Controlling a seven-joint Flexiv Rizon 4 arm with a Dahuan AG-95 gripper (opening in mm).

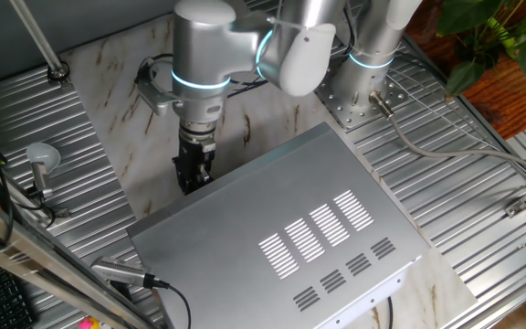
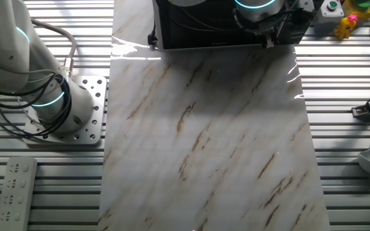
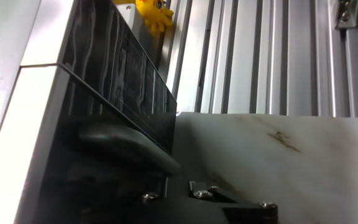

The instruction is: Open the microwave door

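so the end effector (image 1: 193, 175) is hanging right at the front edge of the microwave (image 1: 281, 239), down by the microwave door (image 3: 126, 71), and honestly I can't tell if the fingers are apart or pinched on anything, the pads just aren't showing. The hand view is looking along the black glassy door face with what looks like a curved handle just below it. The door is looking shut to me, so I'm guessing it's lining up on the handle side; next it needs to hook that edge and pull outward over the marble counter (image 2: 211, 141). Can't see inside the microwave
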